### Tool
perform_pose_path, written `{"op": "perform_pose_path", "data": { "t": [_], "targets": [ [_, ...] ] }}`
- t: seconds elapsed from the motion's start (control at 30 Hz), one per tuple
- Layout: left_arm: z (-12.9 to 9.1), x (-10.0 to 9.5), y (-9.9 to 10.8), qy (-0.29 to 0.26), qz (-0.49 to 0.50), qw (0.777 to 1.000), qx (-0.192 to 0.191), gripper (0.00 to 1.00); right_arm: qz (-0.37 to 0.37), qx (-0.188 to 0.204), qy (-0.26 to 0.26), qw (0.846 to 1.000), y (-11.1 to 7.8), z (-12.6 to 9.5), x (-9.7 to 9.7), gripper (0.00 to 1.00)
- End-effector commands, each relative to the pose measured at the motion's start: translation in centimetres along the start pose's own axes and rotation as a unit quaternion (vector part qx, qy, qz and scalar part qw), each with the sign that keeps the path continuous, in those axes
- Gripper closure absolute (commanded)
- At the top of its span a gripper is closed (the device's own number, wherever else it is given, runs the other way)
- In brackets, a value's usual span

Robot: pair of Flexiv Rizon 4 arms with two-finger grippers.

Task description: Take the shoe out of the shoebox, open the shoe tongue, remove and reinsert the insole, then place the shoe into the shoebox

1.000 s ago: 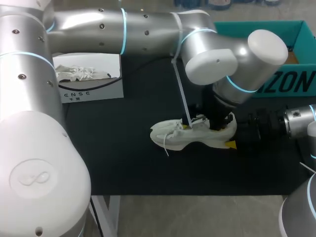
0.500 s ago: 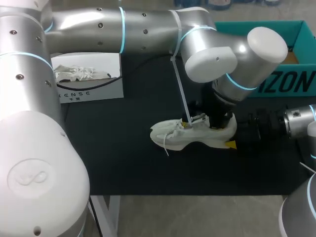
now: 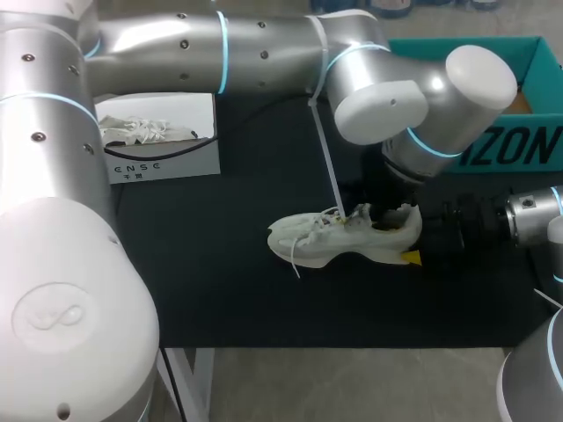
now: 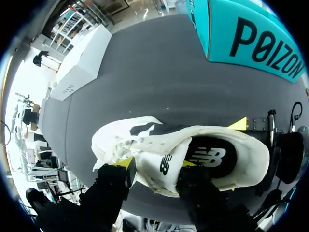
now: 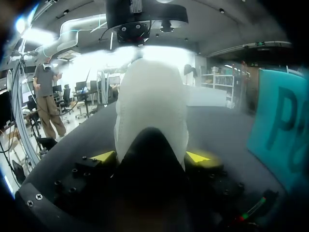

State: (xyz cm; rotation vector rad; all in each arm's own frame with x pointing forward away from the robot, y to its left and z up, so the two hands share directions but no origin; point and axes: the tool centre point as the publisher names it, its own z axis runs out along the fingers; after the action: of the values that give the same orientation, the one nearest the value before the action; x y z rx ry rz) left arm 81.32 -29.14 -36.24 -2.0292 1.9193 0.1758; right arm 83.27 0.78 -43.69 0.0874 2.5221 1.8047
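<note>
My left gripper (image 4: 156, 164) is closed to a narrow gap on the tongue (image 4: 163, 155) of the white shoe (image 4: 120, 140). Its wrist view shows a yellow tip at each side of that flap and the dark insole (image 4: 212, 155) in the opening. The head view shows only that the gripper sits over the middle of the shoe, with the fingers hidden under my left arm (image 3: 387, 97).

My right gripper (image 5: 150, 157) clamps the heel from both sides, which is plain in its own view. From above only one yellow fingertip (image 3: 410, 258) peeks out beside the heel.

Compared with a second ago, my left gripper has risen out of the shoe's opening, and the tongue now stands up with it. The shoe and my right arm have not shifted.

The shoe rests upright on the black mat (image 3: 220, 264), out of any box. A white box (image 3: 163, 158) sits well apart at the far left, and a teal box (image 3: 493, 149) stands behind the shoe at the right.
</note>
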Motion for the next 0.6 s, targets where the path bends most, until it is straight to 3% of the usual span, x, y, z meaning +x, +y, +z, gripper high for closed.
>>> {"op": "perform_pose_path", "data": {
  "t": [0.03, 0.33, 0.6],
  "targets": [
    [-0.2, 0.1, 0.4, 0.000, -0.066, 0.998, 0.004, 1.00, 0.000, 0.001, 0.000, 1.000, -0.6, 0.6, 0.1, 1.00],
    [-1.3, -1.5, 0.2, 0.002, -0.072, 0.997, 0.013, 1.00, 0.000, 0.001, 0.000, 1.000, -0.6, 0.6, 0.1, 1.00],
    [-1.8, -4.0, 0.4, 0.027, -0.083, 0.996, 0.016, 1.00, 0.000, 0.001, 0.000, 1.000, -0.6, 0.6, 0.1, 1.00]
  ]
}}
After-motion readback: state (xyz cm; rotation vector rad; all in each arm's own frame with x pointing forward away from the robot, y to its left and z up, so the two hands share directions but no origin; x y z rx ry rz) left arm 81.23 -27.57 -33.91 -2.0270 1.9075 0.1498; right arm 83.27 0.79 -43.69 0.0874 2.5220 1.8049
